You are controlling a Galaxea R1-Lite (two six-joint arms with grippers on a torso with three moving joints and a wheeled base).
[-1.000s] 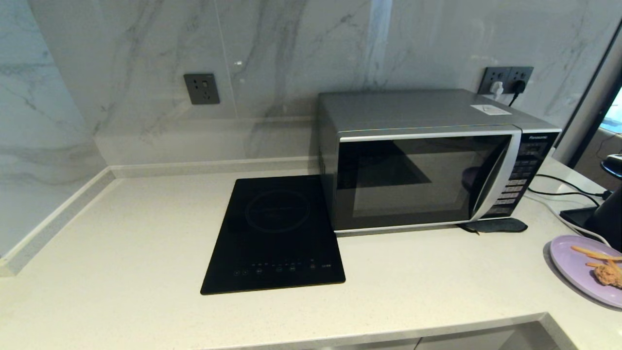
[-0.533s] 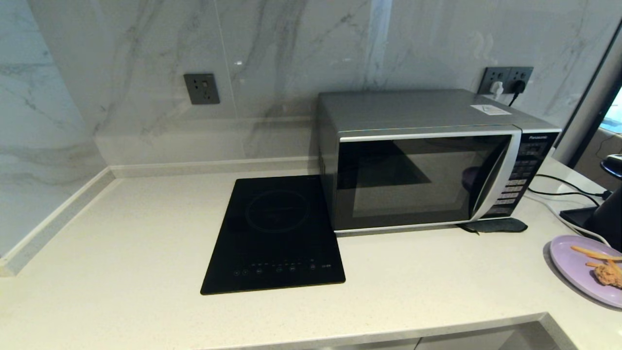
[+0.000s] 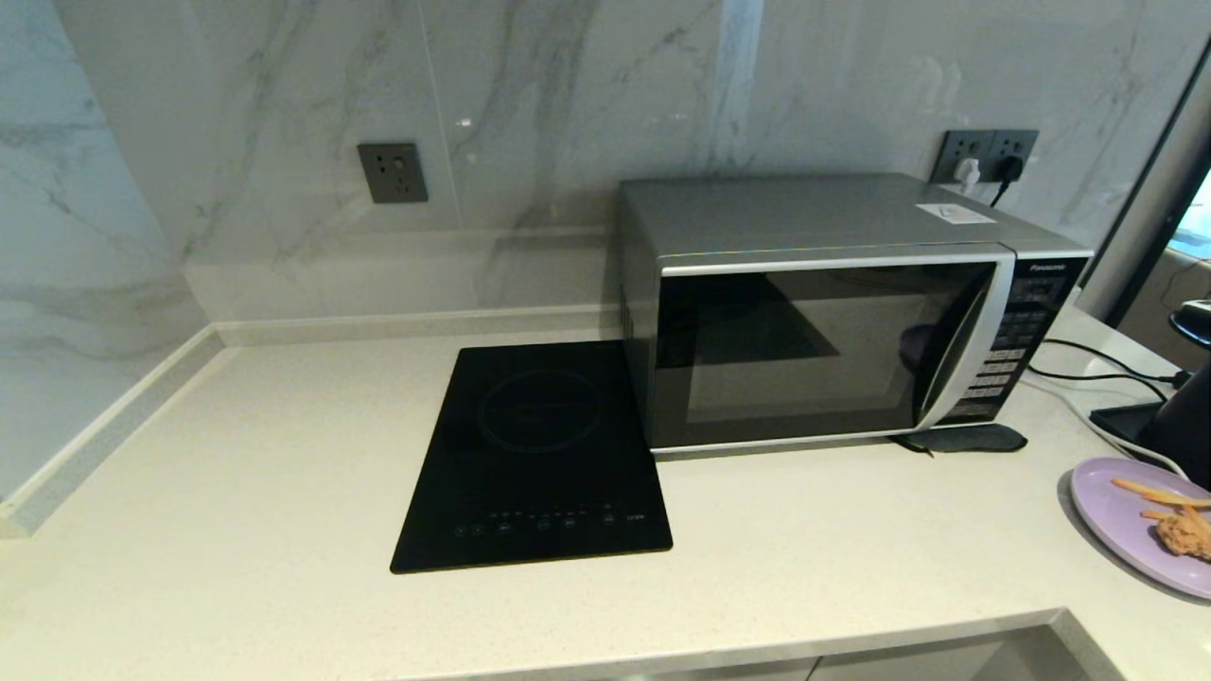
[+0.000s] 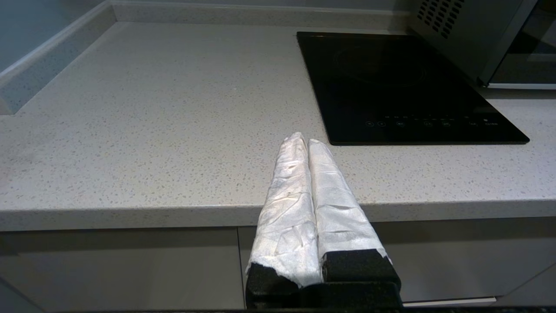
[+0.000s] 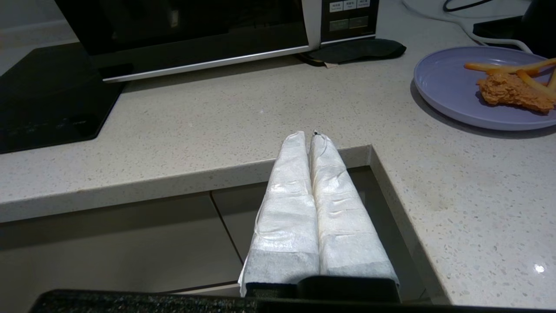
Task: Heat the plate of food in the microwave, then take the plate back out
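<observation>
Round lilac plate of food (image 5: pixel 451 89) lies toward robot's right of clenched, empty right pincer (image 5: pixel 309 135), nearer than clenched left pincer (image 4: pixel 302 140); silver-grey microwave (image 3: pixel 833 312) door shut.

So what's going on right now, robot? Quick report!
Left end effector and right end effector shut, empty, at counter edge. Plate of food on counter; microwave door closed. Nothing blocking.

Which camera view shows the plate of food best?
The right wrist view: nearly the whole plate of food shows, chicken and fries distinct. The head view cuts it off at the frame's right edge. The left wrist view misses it entirely.
</observation>
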